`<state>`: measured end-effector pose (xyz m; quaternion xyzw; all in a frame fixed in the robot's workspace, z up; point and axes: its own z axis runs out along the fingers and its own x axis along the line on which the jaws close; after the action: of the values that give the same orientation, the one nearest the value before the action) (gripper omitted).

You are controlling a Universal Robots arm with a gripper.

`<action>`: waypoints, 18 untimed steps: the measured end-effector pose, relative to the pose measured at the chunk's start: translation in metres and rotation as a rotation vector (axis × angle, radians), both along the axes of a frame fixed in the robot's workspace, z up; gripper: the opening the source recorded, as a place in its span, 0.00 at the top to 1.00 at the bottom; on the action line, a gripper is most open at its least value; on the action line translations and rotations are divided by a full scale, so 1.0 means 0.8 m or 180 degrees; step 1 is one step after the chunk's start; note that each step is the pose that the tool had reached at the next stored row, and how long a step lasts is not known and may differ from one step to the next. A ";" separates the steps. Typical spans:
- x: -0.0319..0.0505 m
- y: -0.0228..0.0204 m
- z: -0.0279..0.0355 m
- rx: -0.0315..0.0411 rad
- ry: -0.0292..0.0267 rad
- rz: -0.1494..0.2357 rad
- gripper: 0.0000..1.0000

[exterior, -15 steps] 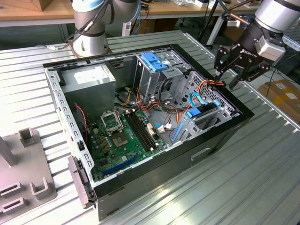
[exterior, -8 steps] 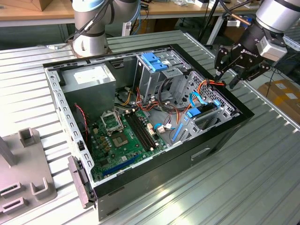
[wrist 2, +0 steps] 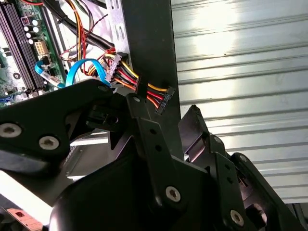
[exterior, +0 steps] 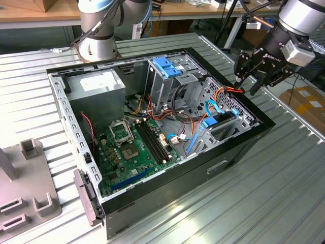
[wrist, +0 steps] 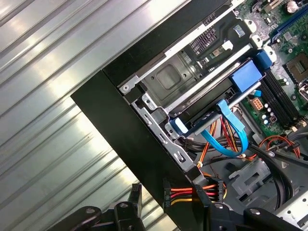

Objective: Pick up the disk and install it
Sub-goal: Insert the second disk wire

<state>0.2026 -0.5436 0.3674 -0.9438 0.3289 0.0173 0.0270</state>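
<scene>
I see my gripper [exterior: 252,80] hanging with fingers spread apart and empty over the computer case's [exterior: 238,147] rim at the exterior view's right, beside a multicoloured power cable [exterior: 227,91]; I cannot locate the disk

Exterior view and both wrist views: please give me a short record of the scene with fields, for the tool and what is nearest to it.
tool: open, holds nothing
tool place: above the computer case wall at the exterior view's right
nearest thing: power connector with red, yellow and orange wires, lying across the case rim
case state: side open, motherboard showing
support: ribbed metal table
</scene>
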 end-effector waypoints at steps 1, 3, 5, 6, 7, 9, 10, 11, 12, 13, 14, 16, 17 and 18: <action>0.000 0.0000 0.0000 0.0000 0.0000 0.0001 0.46; 0.000 0.0000 0.0000 0.0000 0.0000 0.0001 0.61; 0.000 0.0000 0.0000 0.0000 0.0000 0.0002 0.67; 0.000 0.0000 0.0000 0.0000 0.0000 0.0002 0.67; 0.000 0.0000 0.0000 0.0000 0.0000 0.0003 0.67; 0.000 0.0000 0.0002 -0.0030 0.0000 0.0003 0.67; 0.000 0.0001 0.0003 -0.0057 0.0000 0.0004 0.67; 0.000 0.0001 0.0004 -0.0082 0.0001 0.0003 0.67; 0.000 0.0001 0.0003 -0.0110 0.0001 0.0003 0.67; 0.000 0.0001 0.0003 -0.0110 0.0001 0.0003 0.67; 0.000 0.0001 0.0003 -0.0111 0.0001 0.0003 0.67; 0.000 0.0004 0.0004 -0.0115 0.0001 0.0003 0.67; 0.000 0.0005 0.0004 -0.0115 0.0001 0.0003 0.67; 0.000 0.0007 0.0004 -0.0115 0.0001 0.0003 0.67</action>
<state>0.2026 -0.5431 0.3677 -0.9443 0.3287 0.0115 0.0100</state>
